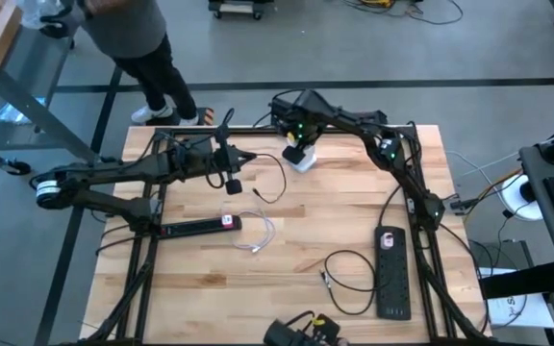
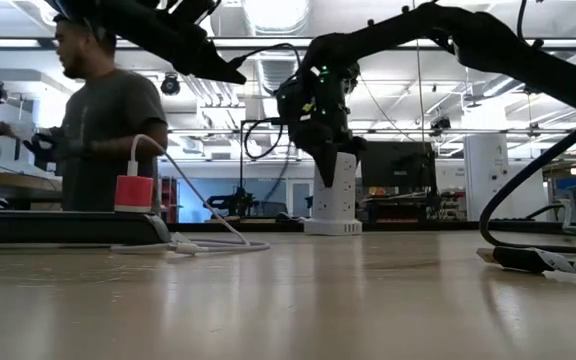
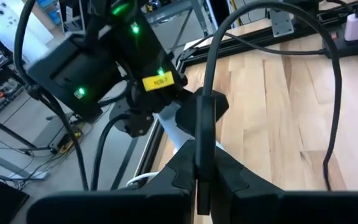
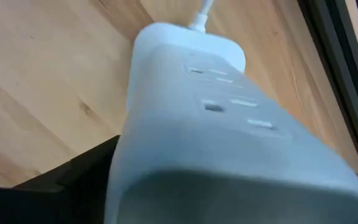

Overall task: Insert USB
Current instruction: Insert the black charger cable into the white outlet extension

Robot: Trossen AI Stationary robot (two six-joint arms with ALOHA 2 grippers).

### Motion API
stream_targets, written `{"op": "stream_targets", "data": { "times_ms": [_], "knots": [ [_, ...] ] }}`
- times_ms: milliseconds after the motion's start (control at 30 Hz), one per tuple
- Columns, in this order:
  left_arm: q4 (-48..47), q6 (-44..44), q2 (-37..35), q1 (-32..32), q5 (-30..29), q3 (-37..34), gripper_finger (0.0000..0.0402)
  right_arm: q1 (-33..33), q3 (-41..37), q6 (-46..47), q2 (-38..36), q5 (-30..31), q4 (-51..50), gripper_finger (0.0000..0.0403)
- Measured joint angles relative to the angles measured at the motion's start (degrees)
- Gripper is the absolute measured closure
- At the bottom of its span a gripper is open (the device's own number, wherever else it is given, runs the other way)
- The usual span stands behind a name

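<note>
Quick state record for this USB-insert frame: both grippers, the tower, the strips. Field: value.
right gripper: shut on white power tower, at table's far edge
left gripper: shut on black USB cable, raised, left of the tower
insertion: not yet done
black power strip: flat, left side, red-and-white plug on it
second black power strip: right side, untouched
person: beyond the table

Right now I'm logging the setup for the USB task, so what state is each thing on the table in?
white power tower: upright near the table's far edge, held by the right gripper.
black USB cable: held in the left gripper, above the table, not yet plugged in.
black power strip: lying flat, red-and-white plug in it.
second black power strip: lying flat by the right edge.
</note>
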Motion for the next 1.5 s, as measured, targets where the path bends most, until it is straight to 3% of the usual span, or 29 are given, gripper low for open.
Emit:
{"op": "stream_targets", "data": {
  "times_ms": [1233, 1500],
  "knots": [
    [-1.85, -1.21, 0.01, 0.00, -0.07, -0.13, 0.0397, 0.26, 0.00, -2.24, -2.50, -0.63, 4.45, 0.0059],
    [-2.02, -1.32, 0.00, 0.01, -0.09, -0.13, 0.0397, 0.19, 0.00, -1.44, -2.09, -0.85, 6.35, 0.0022]
  ]
}}
